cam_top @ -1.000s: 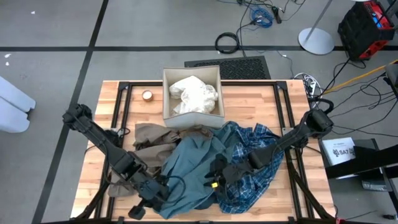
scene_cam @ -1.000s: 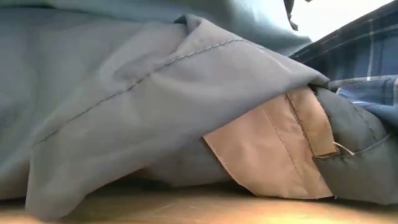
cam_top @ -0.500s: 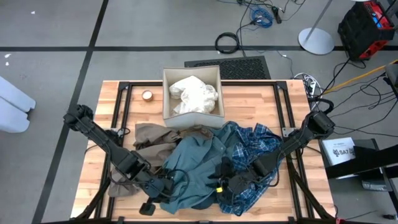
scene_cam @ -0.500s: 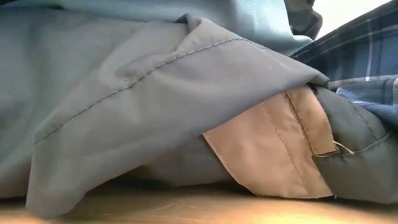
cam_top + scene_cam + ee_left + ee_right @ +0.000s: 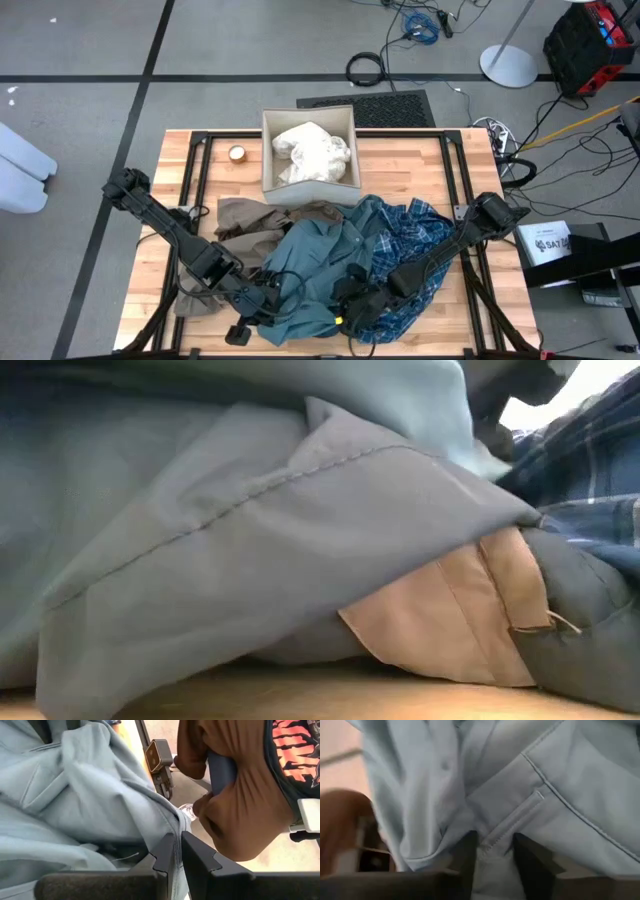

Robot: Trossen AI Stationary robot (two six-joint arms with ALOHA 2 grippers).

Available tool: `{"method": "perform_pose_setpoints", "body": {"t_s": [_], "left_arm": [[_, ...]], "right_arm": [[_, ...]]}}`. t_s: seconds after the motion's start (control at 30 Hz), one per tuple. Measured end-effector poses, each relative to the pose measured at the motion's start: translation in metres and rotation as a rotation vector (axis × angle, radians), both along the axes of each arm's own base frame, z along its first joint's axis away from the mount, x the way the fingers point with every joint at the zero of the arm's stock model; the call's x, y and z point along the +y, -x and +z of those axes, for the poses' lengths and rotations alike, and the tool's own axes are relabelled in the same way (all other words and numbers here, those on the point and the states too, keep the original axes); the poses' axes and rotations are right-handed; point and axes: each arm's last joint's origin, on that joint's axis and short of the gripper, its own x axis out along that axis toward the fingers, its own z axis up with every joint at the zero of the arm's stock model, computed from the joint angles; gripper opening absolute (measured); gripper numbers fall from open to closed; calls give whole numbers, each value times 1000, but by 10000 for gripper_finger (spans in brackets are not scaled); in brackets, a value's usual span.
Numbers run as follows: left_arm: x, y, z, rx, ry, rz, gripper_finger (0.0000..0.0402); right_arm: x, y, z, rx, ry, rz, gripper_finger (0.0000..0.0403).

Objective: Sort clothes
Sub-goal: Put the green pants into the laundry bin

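Observation:
The teal-grey shirt [image 5: 310, 270] lies crumpled at the table's middle near side, over the tan-brown garment [image 5: 245, 220] and beside the blue plaid shirt [image 5: 415, 235]. The low view is filled by its folds [image 5: 250, 530], with a tan patch [image 5: 440, 620] and a dark slate piece [image 5: 590, 625] underneath. Cream-white pieces [image 5: 312, 152] lie in the beige box [image 5: 270, 150]. My left gripper [image 5: 176, 851] is shut on the shirt's near left edge [image 5: 262, 305]. My right gripper [image 5: 495, 847] stands open, lowered into the shirt's near right part [image 5: 345, 308]. My left gripper pinches a hemmed edge of the teal-grey shirt [image 5: 175, 840] between its two fingers, coming slanting down from the table's left. The cloth runs slack from the fingers back onto the pile. My right gripper's fingers [image 5: 467, 852] are sunk slanting down into the teal-grey shirt, one on either side of a seamed fold [image 5: 497, 837]. Whether they pinch it I cannot tell.
A small roll of tape [image 5: 237, 153] lies left of the box. A person in a brown sleeve [image 5: 240, 795] stands close beyond the table edge, in the left wrist view. Bare wood shows at the far left [image 5: 190, 170] and far right [image 5: 460, 160].
My right gripper has gone down and toward the table's near edge, onto the teal-grey shirt. In the low view the shirt's folds have shifted a little to the right.

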Motion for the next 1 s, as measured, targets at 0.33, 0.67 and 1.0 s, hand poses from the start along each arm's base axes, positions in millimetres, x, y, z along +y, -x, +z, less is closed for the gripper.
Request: {"method": "perform_pose_setpoints", "body": {"t_s": [0.33, 0.67, 1.0], "left_arm": [[8, -3, 3, 13, -4, 23, 42], [28, 16, 44, -108, 48, -28, 42], [52, 9, 58, -396, -272, 109, 42]], "right_arm": [[-1, 10, 40, 135, 107, 29, 4], [8, 71, 126, 155, 108, 100, 1], [29, 134, 130, 340, 27, 3, 0]]}}
